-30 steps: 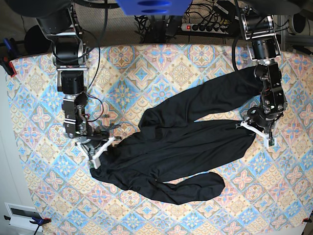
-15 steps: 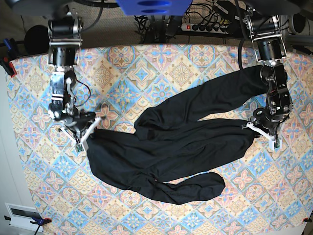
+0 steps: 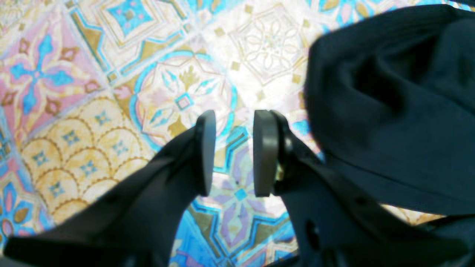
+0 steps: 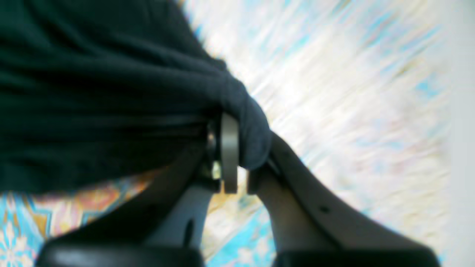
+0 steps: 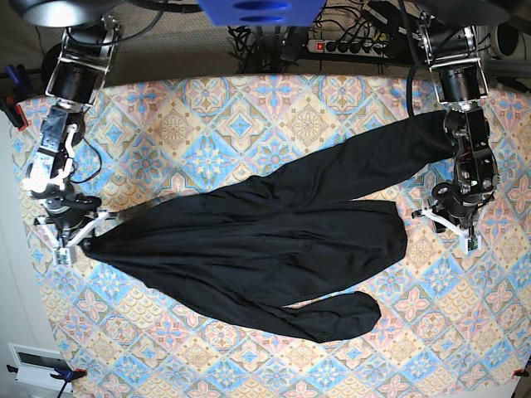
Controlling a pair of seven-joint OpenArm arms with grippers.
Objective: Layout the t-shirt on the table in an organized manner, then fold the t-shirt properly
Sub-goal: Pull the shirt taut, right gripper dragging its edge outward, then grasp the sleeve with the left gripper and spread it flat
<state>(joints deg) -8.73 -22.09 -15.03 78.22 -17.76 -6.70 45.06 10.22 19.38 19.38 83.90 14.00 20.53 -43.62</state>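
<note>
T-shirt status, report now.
Right gripper shut on t-shirt edge, shirt stretched across table. Left gripper open, empty, beside the cloth. Nothing in the way.

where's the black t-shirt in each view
Base: the t-shirt stretches across the middle, from the right end effector at the picture's left edge toward the left end effector.
Left wrist: upper right, beside the open, empty end effector.
Right wrist: upper left, a bunch pinched in the end effector.
Shared landmark: the patterned table.

Black t-shirt [image 5: 265, 240] (sleeves splayed) across the table [image 5: 274, 108], between both arms.
</note>
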